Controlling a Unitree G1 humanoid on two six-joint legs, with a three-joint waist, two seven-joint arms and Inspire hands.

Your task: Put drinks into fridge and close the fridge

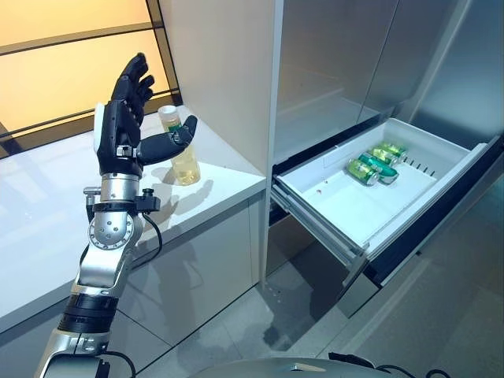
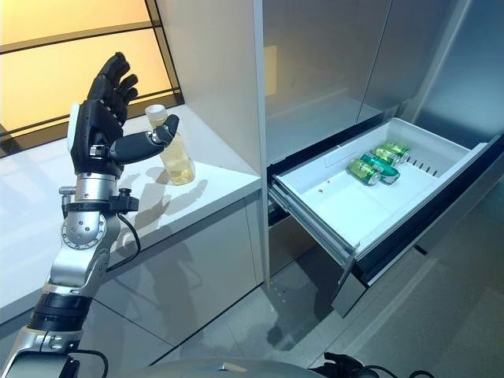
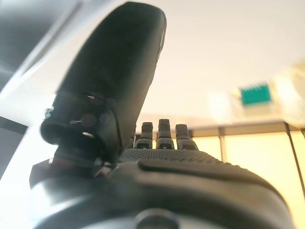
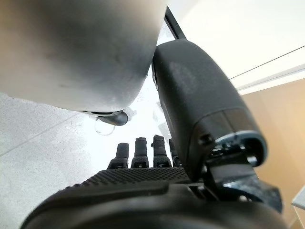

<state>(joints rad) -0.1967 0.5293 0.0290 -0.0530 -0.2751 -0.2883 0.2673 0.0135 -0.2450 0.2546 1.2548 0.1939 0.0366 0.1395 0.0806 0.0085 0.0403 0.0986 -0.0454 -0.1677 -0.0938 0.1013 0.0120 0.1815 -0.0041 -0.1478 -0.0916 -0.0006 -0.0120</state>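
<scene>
A clear bottle of yellow drink [image 1: 186, 160] with a white cap stands on the white counter [image 1: 47, 205] by the wall corner. My left hand [image 1: 126, 118] is raised just left of it, open, fingers straight up. The thumb reaches across the front of the bottle's neck, and I cannot tell if it touches. The bottle shows blurred past the hand in the left wrist view [image 3: 257, 95]. The fridge drawer [image 1: 331, 206] is pulled out, with green cans [image 1: 376, 164] lying at its far end. My right hand [image 4: 143, 181] is open and holds nothing.
The steel fridge front [image 1: 339, 63] rises behind the open drawer. The drawer juts out over the grey tiled floor [image 1: 236, 331]. A white wall column [image 1: 220, 71] stands between the counter and the fridge. Orange window panels [image 1: 63, 55] back the counter.
</scene>
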